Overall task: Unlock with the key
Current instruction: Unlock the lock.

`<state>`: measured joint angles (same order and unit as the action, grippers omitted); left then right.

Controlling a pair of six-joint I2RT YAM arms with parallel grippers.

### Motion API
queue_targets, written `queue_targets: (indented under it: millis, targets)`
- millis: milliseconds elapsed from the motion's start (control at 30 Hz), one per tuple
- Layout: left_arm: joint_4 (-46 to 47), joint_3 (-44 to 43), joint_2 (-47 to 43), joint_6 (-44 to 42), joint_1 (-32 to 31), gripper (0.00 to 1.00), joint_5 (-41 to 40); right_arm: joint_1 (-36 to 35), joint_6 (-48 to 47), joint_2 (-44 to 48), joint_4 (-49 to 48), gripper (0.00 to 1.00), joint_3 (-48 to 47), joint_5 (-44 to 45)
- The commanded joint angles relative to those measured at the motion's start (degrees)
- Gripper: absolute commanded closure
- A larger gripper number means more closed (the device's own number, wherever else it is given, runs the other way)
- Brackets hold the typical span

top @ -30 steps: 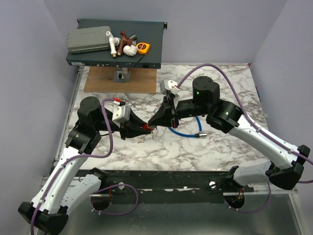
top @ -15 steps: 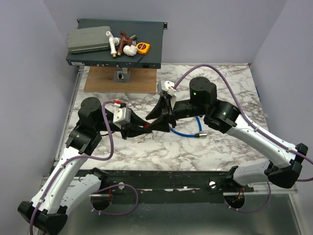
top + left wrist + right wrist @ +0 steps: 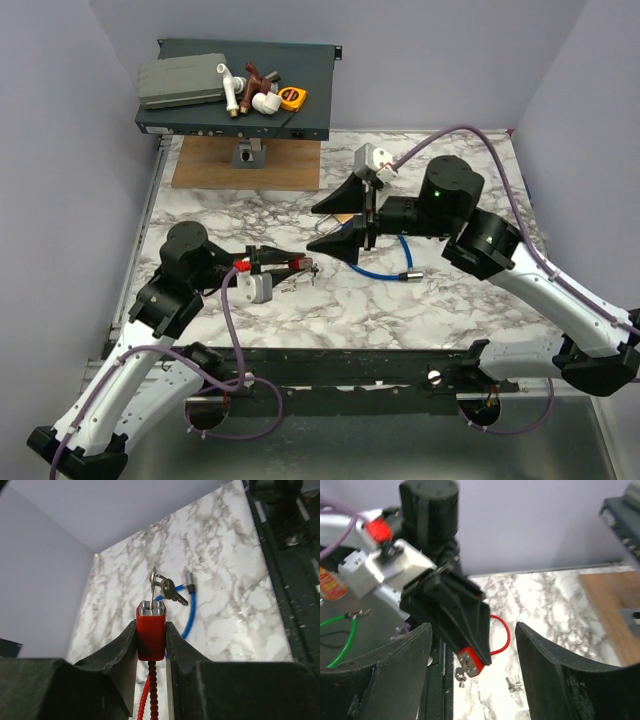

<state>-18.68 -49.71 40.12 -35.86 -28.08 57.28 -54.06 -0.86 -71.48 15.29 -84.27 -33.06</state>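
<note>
Change noted: the right pincer [image 3: 340, 222], shut at the tip of the left pincer [image 3: 285, 262] a second ago, now stands with its jaws wide apart and has drawn back, leaving clear air between the two. The left wrist has also rolled, so its camera block now hangs on the near side.

Location of the small silver key [image 3: 152, 587]: it stands in the silver end face of the red block-shaped lock body [image 3: 150, 640], held by nothing. A second key hangs beside it on a ring. In the right wrist view it shows just under the red block, small and blurred.

The left pincer is clamped on the sides of the red lock body, with a red coiled cord [image 3: 149, 692] trailing back between the fingers.

Reading: the key is seated and the right arm has let go of it. This is likely a release after a turn, or a regrasp. Whether the lock has opened cannot be told.

Pose: the left arm reaches high over the marble-patterned bench [image 3: 235, 580], its pincer level and pointing toward the right arm. The right arm is folded at the elbow, wrist level, its empty jaws facing the key end. A blue cable with a metal tip [image 3: 378, 270] lies on the bench below the right pincer, untouched.
</note>
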Motion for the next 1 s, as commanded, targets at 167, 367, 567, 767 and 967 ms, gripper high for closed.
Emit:
queue_targets:
  millis: [167,367,567,767,967]
  targets:
    - [27.57,17.57,-8.86,-50.46,-5.21,1.00,-15.51,-0.25,2.03,4.43,-3.53,0.29,2.77,20.58]
    - [39.88,23.00,-8.95,-66.37,-5.35,1.00,-12.47,2.08,8.89,1.29,-3.66,0.29,4.41,19.90]
    - [47.00,26.87,-9.09,-72.78,-6.29,1.00,-12.50,9.82,15.19,2.03,-4.69,0.27,7.74,11.95]
    - [49.07,28.11,-8.49,-76.55,-7.38,1.00,-13.60,14.31,22.88,0.75,-10.08,0.22,9.74,0.43]
    - [53.80,28.53,-6.56,-77.69,-8.20,1.00,-17.20,15.66,27.78,-0.65,-14.56,0.22,12.36,-11.86]
